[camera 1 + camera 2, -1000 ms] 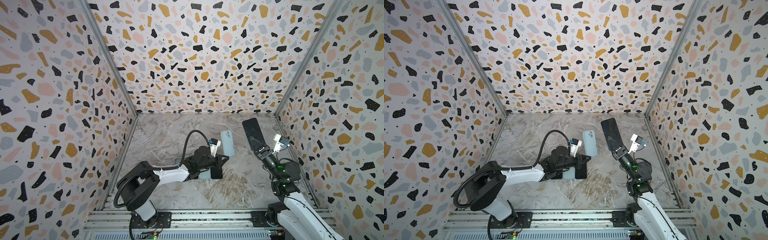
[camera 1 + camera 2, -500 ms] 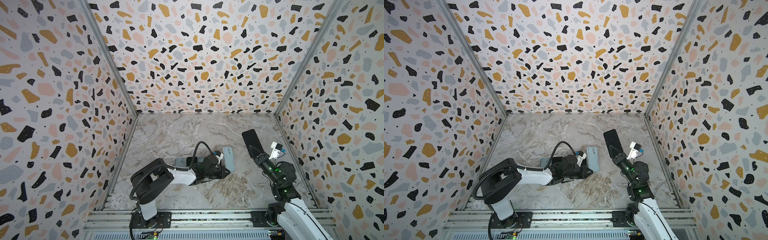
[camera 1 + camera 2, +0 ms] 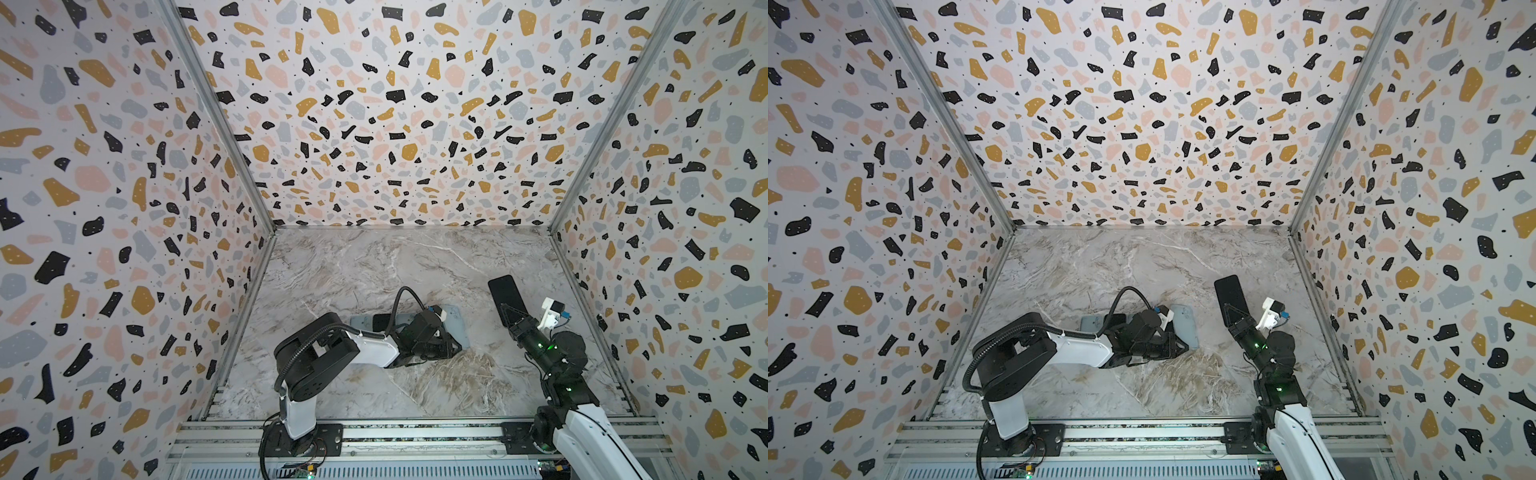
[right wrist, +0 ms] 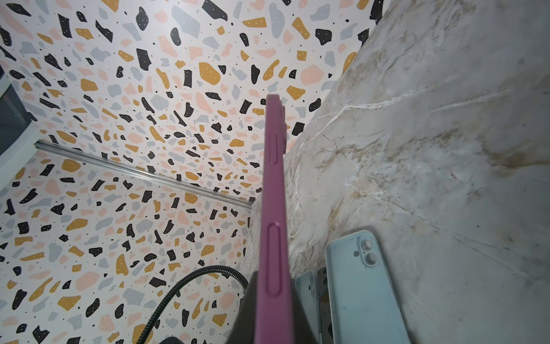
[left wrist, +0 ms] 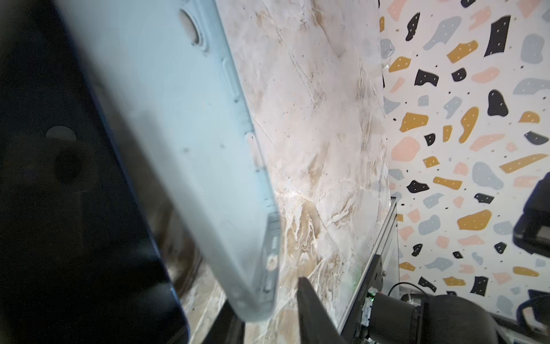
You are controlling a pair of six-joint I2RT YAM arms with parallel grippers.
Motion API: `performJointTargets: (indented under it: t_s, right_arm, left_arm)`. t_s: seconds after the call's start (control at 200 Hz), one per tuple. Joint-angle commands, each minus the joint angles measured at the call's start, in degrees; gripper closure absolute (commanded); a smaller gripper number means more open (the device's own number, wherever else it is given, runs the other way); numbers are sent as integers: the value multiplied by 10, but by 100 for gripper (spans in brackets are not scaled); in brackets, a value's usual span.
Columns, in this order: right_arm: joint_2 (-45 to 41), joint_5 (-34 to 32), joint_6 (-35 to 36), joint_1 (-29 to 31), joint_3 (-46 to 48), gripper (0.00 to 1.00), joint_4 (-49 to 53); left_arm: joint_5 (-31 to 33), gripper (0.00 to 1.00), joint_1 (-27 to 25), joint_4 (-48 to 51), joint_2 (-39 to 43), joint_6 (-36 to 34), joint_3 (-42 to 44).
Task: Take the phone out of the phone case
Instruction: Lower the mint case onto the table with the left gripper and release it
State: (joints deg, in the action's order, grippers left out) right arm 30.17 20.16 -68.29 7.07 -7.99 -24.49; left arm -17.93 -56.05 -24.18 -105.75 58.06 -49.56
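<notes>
My right gripper (image 3: 514,316) (image 3: 1236,318) (image 4: 273,303) is shut on the lower end of a phone (image 3: 504,292) (image 3: 1230,292) with a dark screen, held edge-up above the table at the right. A magenta phone case (image 4: 275,184) wraps its edge. A light blue case (image 3: 458,328) (image 3: 1185,326) (image 5: 184,143) (image 4: 361,286) lies flat near the middle, open side up; it holds no phone. My left gripper (image 3: 451,348) (image 3: 1177,348) (image 5: 268,309) sits low over its near end, open, with a gap between one finger (image 5: 309,309) and the case.
Another pale blue case (image 3: 363,322) (image 3: 1091,322) (image 4: 306,295) with a dark piece beside it lies left of the left gripper, partly under the arm. The marble table (image 3: 374,266) is boxed in by terrazzo walls on three sides. A metal rail (image 3: 415,432) runs along the front.
The left gripper has come down from mid-air with the light blue case, laid it on the table, and its jaws have parted. The right gripper has sunk lower with the phone.
</notes>
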Motion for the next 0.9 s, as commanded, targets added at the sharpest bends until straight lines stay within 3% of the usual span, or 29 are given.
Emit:
performJointTargets:
  t_s: [0.0,0.21,0.401,0.556,0.686,0.896]
  right_arm:
    - [-12,7,-1,-4,-10,100,-33]
    - [-15,3,-2,-6,4,100,-34]
    - [-22,-6,11,-6,10,100,-22]
    - [-15,-23,59,-6,3,100,14]
    - [-6,-14,64,-6,15,100,3]
    - [-16,-9,85,-6,1,100,25]
  left_arm:
    - [1,58,-3,18,10,-7,-18]
    - [23,39,-3,68,38,-27,-29]
    - [56,34,-3,124,85,-51,-34]
    - [149,32,-4,210,110,-106,-66]
    - [211,42,2,242,94,-133,-96]
    - [278,77,11,314,30,-179,-170]
